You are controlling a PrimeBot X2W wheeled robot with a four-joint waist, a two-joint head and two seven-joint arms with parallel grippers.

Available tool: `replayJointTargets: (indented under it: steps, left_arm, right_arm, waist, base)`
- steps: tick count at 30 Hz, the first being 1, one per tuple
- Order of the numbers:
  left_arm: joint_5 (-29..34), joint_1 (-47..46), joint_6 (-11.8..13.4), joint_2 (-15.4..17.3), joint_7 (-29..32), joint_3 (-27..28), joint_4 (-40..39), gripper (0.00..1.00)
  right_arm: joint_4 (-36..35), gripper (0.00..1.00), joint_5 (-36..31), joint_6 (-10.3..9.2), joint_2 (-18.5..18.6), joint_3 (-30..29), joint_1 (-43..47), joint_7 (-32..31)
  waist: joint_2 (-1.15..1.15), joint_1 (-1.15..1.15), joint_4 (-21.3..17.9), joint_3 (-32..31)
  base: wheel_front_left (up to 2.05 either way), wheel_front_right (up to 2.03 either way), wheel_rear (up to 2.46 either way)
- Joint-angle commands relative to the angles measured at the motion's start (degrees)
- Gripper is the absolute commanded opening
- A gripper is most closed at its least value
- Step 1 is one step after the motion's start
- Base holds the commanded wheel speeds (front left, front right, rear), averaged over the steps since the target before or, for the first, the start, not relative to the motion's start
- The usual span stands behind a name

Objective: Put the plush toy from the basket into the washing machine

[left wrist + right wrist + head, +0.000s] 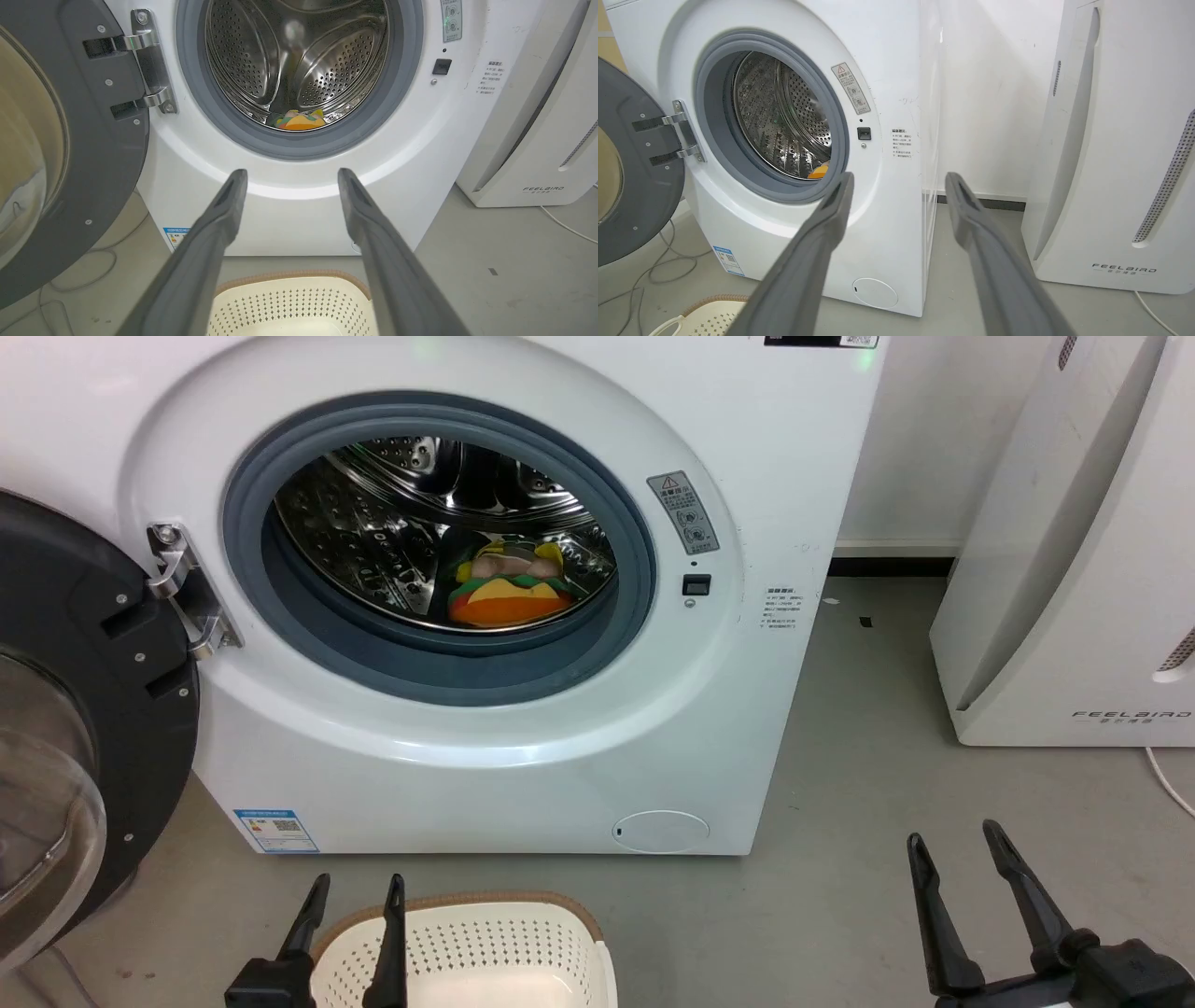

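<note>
Finds the plush toy (509, 588) lying low in the steel drum (373, 523) of the washing machine (523, 775), just behind the grey gasket (467, 674), orange body toward the front. With the door (84, 709) swung wide open on the left. Holds nothing in the left claw (360, 882), fingers parted, above the cream basket (560, 915) that stands on the floor (840, 896) before the machine. Shows the right claw (952, 835) likewise spread and empty, over the floor near the white FEELBIRD appliance (1074, 569).
</note>
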State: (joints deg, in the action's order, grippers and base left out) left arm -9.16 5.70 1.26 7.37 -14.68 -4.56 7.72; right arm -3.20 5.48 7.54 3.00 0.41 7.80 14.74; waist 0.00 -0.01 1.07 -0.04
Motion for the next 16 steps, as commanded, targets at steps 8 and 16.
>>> replayJointTargets:
  steps: [8,16]
  left_arm:
    - [0.51,-0.06,-0.91,-0.89,0.00,0.33,0.94,0.00]
    - [0.71,-0.24,-0.92,-1.08,0.53,0.38,0.65,0.00]
  right_arm:
    - [0.50,0.00,0.00,0.00,0.00,-0.20,-0.01,0.00]
    - [0.60,0.00,-0.20,0.00,0.00,-0.15,-0.30,-0.52]
  waist:
    - [0.00,0.01,0.22,0.32]
    - [0.00,0.01,0.20,0.33]
  base:
    - [0.00,0.00,0.00]
    - [0.00,0.00,0.00]
